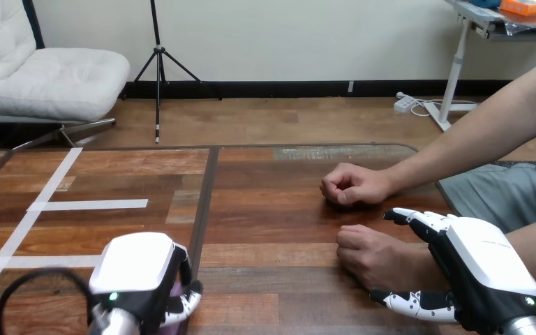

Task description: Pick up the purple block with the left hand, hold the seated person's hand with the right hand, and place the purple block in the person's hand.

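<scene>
While the robot's left hand (139,276) sits low at the near edge of the brown wooden table (265,209), just left of its dark middle seam, its fingers are closing round the small purple block (176,293). Only a sliver of the block shows under the white shell, and I cannot tell whether it is clear of the wood. Toward the near right corner, the right hand (485,269) stands open around the person's nearer hand (373,257) at the wrist (419,269), fingers on the far side and thumb on the near side. Of the person's 2 hands, the farther one (352,185) rests as a fist further in. Neither hold looks made yet, so the carry must wait. The carry calls for lifting the block and taking it rightward along the near edge. The person's nearer hand lies knuckles up and loosely curled, so it would need to turn and open first.
</scene>
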`<state>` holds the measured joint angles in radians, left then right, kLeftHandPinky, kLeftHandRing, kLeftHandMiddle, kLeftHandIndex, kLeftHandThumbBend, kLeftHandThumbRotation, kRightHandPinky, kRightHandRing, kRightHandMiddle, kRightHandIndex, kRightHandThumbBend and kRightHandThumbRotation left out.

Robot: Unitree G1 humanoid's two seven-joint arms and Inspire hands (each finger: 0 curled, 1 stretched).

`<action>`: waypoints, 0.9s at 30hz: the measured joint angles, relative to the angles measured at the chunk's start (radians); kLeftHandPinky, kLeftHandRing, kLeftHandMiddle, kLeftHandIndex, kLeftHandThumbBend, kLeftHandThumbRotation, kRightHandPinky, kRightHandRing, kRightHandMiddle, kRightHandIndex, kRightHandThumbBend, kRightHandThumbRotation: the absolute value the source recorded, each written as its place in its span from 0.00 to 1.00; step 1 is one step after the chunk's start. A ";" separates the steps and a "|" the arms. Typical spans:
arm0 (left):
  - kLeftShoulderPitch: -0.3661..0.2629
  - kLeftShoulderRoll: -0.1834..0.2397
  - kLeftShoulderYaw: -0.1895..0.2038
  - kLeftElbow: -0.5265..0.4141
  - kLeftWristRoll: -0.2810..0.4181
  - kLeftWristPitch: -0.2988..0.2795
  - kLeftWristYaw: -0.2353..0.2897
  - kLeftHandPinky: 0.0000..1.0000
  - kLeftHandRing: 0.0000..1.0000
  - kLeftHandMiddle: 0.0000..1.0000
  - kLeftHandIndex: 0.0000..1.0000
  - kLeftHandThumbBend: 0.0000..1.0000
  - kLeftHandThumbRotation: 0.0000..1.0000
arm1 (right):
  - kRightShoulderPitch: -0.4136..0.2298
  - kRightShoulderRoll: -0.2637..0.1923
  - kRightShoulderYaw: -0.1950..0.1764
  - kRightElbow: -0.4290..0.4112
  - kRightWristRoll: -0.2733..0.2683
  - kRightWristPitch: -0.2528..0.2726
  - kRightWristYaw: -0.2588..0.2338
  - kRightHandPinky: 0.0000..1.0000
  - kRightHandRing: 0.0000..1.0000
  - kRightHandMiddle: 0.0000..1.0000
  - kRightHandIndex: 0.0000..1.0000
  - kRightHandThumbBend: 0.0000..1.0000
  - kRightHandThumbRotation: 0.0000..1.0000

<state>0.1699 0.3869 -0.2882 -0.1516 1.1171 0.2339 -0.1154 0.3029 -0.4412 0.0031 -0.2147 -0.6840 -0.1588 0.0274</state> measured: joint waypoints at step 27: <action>-0.082 0.006 -0.057 0.003 0.107 0.114 -0.236 0.00 0.05 0.15 0.49 0.99 0.38 | 0.001 -0.001 -0.003 -0.001 -0.002 0.009 0.017 0.94 0.88 0.83 0.83 0.71 0.27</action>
<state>0.0877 0.3926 -0.3453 -0.1481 1.2237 0.3478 -0.3517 0.3037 -0.4419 0.0004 -0.2161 -0.6857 -0.1501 0.0448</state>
